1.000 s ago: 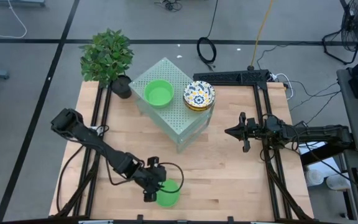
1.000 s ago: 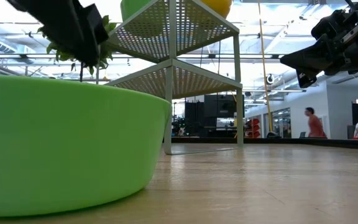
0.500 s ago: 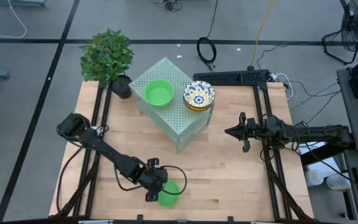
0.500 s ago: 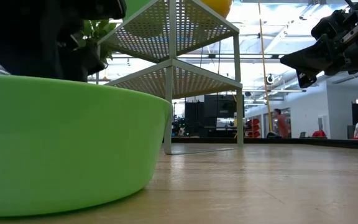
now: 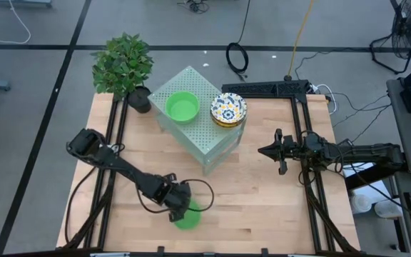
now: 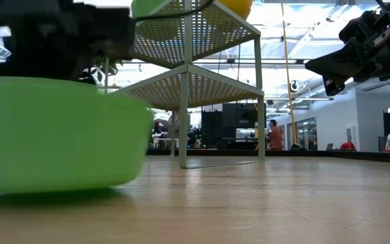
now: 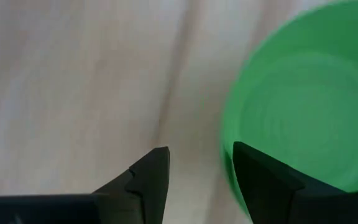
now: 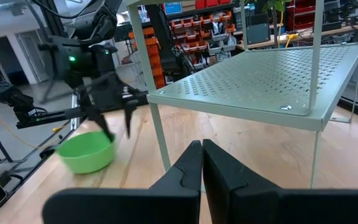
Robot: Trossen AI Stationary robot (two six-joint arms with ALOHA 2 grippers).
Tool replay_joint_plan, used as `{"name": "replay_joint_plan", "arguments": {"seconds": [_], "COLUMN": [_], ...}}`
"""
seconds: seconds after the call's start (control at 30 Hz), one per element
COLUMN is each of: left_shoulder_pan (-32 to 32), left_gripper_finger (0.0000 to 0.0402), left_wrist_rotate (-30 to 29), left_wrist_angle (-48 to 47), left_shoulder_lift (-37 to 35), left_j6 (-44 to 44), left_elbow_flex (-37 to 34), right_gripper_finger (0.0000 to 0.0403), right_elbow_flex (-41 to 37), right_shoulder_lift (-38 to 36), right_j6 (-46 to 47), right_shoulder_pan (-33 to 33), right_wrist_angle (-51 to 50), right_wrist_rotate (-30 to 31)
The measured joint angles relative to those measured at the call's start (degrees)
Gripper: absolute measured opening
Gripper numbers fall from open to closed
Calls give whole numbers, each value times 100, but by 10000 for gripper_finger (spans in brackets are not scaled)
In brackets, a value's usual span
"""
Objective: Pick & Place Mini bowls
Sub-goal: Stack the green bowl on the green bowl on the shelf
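Green bowl [image 5: 186,216]: upright on table [image 5: 262,193], mouth up. Left tool [image 5: 179,208]: parted, straddling its rim, grip unclear. Right tool [image 5: 262,150]: closed, empty. No legible writing.

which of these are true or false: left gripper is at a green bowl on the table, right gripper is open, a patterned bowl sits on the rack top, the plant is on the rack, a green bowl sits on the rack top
1. The left gripper is at a green bowl on the table. True.
2. The right gripper is open. False: it is shut.
3. A patterned bowl sits on the rack top. True.
4. The plant is on the rack. False: it stands beside it.
5. A second green bowl sits on the rack top. True.
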Motion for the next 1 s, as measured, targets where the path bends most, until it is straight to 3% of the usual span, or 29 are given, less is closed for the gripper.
{"name": "replay_joint_plan", "arguments": {"seconds": [0.57,0.77,1.0], "left_shoulder_pan": [354,522,592], "left_gripper_finger": [182,182,182], "left_wrist_rotate": [-23,19,34], "left_wrist_angle": [-2017,-2165,-2152], "left_shoulder_lift": [0,0,-35], "left_j6": [-1614,-1508,-643], "left_elbow_flex": [-1,21,220], "right_gripper_finger": [0,0,0], "right_elbow_flex": [0,0,-1], "right_shoulder_lift": [0,0,0], "right_j6": [0,0,-13], "right_shoulder_pan": [0,0,0], "right_wrist_angle": [0,0,0], "right_wrist_rotate": [0,0,0]}}
